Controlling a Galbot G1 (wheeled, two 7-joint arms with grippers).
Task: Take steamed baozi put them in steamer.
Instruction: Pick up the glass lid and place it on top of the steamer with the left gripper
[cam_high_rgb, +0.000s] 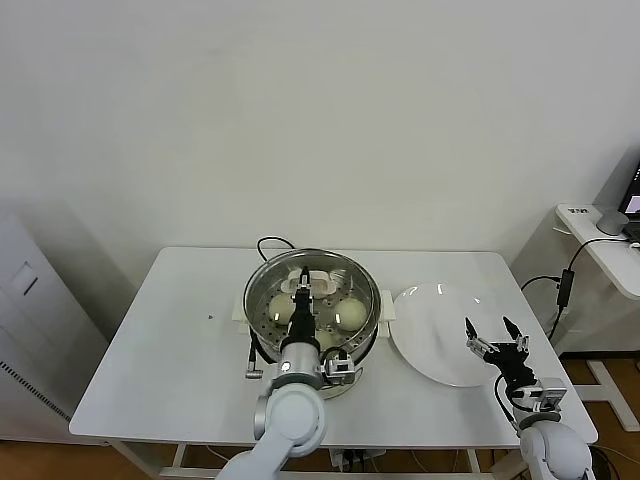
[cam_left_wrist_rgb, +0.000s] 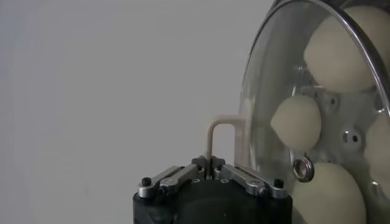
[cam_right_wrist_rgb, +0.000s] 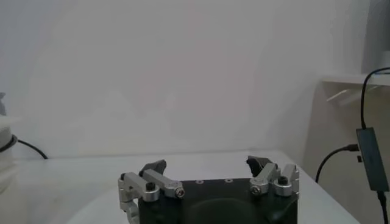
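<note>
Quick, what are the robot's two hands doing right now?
Left gripper: shut on the glass lid's handle, over the steamer.
Right gripper: open, holding nothing.

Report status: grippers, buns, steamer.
Left gripper shut on glass lid's handle, lid held above steamer. Baozi inside. Right gripper open over white plate, empty.
</note>
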